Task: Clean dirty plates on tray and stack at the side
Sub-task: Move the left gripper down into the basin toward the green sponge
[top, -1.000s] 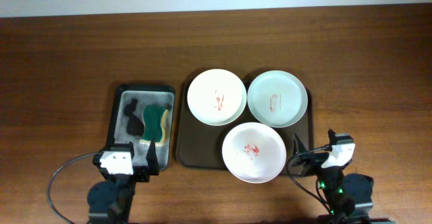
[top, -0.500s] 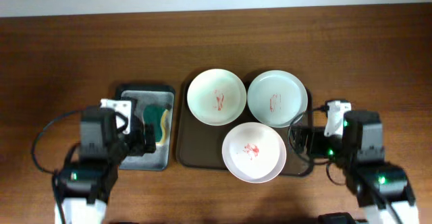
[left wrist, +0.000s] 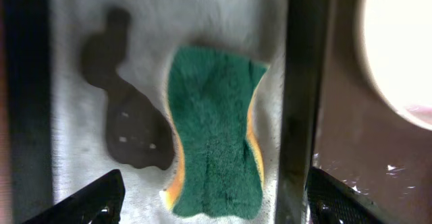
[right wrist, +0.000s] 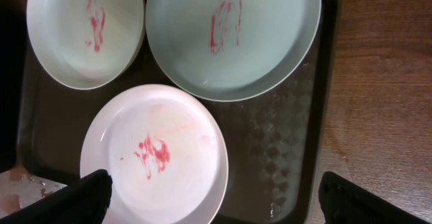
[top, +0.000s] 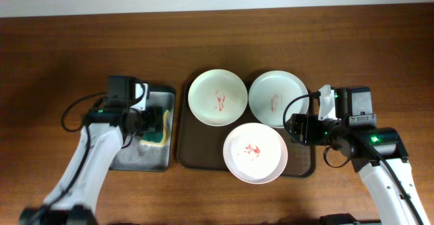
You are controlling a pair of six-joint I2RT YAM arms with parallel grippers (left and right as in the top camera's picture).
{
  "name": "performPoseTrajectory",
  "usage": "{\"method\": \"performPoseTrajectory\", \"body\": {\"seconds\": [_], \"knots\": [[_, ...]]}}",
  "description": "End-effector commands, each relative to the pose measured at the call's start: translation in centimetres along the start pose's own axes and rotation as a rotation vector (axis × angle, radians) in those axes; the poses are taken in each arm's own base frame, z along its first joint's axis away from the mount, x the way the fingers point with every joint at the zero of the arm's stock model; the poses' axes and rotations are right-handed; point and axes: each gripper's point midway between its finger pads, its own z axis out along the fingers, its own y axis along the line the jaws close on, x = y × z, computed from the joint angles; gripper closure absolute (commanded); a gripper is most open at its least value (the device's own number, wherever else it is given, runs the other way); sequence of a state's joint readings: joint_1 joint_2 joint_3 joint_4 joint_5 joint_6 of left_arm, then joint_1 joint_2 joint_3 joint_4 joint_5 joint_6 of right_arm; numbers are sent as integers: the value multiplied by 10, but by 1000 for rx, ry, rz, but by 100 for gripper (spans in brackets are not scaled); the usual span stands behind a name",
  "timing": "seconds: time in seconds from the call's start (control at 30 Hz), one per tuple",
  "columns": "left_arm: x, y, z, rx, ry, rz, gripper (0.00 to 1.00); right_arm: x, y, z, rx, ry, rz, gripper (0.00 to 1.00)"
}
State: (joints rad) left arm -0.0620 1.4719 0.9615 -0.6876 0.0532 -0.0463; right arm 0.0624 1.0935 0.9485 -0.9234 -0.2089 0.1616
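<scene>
Three dirty plates with red smears lie on the dark brown tray (top: 193, 154): a white one (top: 217, 97) at the back left, a greenish one (top: 278, 98) at the back right, a pinkish one (top: 255, 152) at the front. In the right wrist view they show as white (right wrist: 84, 32), greenish (right wrist: 233, 35) and pinkish (right wrist: 155, 160) on the tray (right wrist: 283, 156). My right gripper (right wrist: 216, 207) is open above the tray's right side. My left gripper (left wrist: 212, 200) is open above the green-yellow sponge (left wrist: 212, 143).
The sponge (top: 157, 123) lies in a smaller black tray (top: 139, 157) with a wet whitish film, left of the brown tray. A dark patch (left wrist: 125, 123) sits beside the sponge. Wooden table (top: 339, 42) all round, a pale wall at the back.
The left gripper has come down and reached forward over the black tray and sponge; the right one has stayed at about the same height over the brown tray's right side. The plates have not moved.
</scene>
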Motion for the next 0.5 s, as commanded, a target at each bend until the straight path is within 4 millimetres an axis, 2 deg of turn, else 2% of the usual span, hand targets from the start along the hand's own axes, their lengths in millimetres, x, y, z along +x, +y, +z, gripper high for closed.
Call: {"method": "performPoseTrajectory", "body": {"seconds": [0.0, 0.13, 0.23, 0.27, 0.4, 0.43, 0.47], "knots": [[6, 1, 29, 6, 78, -8, 27, -5, 4, -4, -13, -12, 2, 1], [17, -2, 49, 12, 142, 1, 41, -6, 4, -4, -13, -13, 1, 1], [22, -16, 57, 19, 161, 44, 41, -6, 4, -4, -13, -13, 1, 1], [22, -18, 59, 21, 161, 51, 45, -6, 4, -4, -13, -13, 1, 1], [33, -16, 64, 10, 193, 53, 73, -5, 4, -4, -13, -11, 2, 1], [36, -14, 65, 2, 200, 53, 82, -5, 4, -4, -13, -11, 2, 1], [37, -14, 65, 0, 203, 53, 96, -5, 4, -4, -13, -11, 2, 1]]}}
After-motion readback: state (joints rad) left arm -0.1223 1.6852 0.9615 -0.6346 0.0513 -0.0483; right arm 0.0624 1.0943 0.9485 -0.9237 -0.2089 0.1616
